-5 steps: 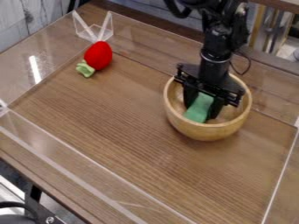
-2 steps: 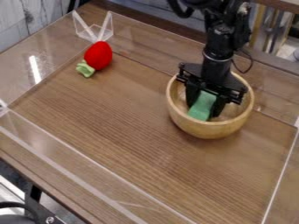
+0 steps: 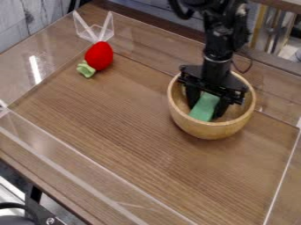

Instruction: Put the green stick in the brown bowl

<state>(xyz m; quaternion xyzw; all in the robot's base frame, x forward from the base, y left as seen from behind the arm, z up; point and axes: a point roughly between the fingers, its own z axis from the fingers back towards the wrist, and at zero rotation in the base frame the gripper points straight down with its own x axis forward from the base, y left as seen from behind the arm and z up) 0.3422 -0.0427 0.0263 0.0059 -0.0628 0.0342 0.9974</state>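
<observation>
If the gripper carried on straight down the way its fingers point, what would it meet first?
Probably the green stick, lying in the brown bowl beneath the gripper; depth is unclear from this view.

Green stick [image 3: 205, 107]: in the brown bowl [image 3: 212, 134], upper end covered by the gripper [image 3: 209, 90].
Bowl interior: partly hidden behind the gripper.
Fingertips: too dark and small to resolve inside the bowl.
Black object [image 3: 21, 215], far lower left of bowl: cut off by the frame edge.
</observation>
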